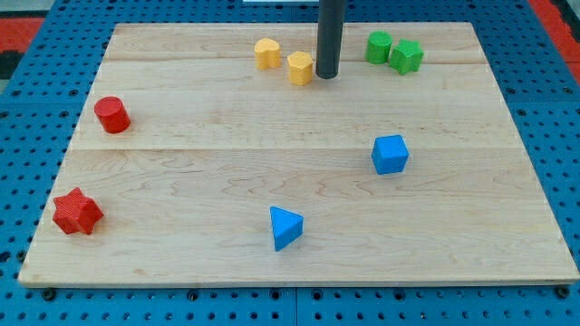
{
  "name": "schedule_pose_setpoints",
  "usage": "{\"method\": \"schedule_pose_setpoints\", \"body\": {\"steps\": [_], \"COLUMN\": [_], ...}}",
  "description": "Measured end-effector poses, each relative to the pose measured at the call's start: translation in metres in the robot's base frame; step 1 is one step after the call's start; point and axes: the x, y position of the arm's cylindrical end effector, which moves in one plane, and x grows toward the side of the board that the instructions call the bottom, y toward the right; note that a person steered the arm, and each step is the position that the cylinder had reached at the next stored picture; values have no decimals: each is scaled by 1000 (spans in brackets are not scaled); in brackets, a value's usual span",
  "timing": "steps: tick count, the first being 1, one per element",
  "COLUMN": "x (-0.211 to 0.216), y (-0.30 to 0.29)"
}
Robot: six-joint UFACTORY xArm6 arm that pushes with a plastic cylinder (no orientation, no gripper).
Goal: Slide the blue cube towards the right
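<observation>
The blue cube (390, 154) sits on the wooden board (208, 172), right of centre. My tip (326, 75) is near the view's top, well above and to the left of the blue cube. It stands just right of a yellow hexagonal block (300, 67), close to it or touching.
A second yellow block (266, 52) lies left of the hexagon. A green cylinder (379, 46) and a green star (407, 56) sit at the top right. A blue triangular block (285, 226) is at bottom centre. A red cylinder (112, 115) and a red star (76, 212) are at the left.
</observation>
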Motion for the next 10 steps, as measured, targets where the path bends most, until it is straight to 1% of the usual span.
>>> {"method": "schedule_pose_setpoints", "body": {"steps": [1,2,3,4,5,6,7,8,9,10], "x": [32,40,61,63,73,101,121,154,158,129], "y": [4,4,-16,-16,-16,-16,-16,-10,49,98]}}
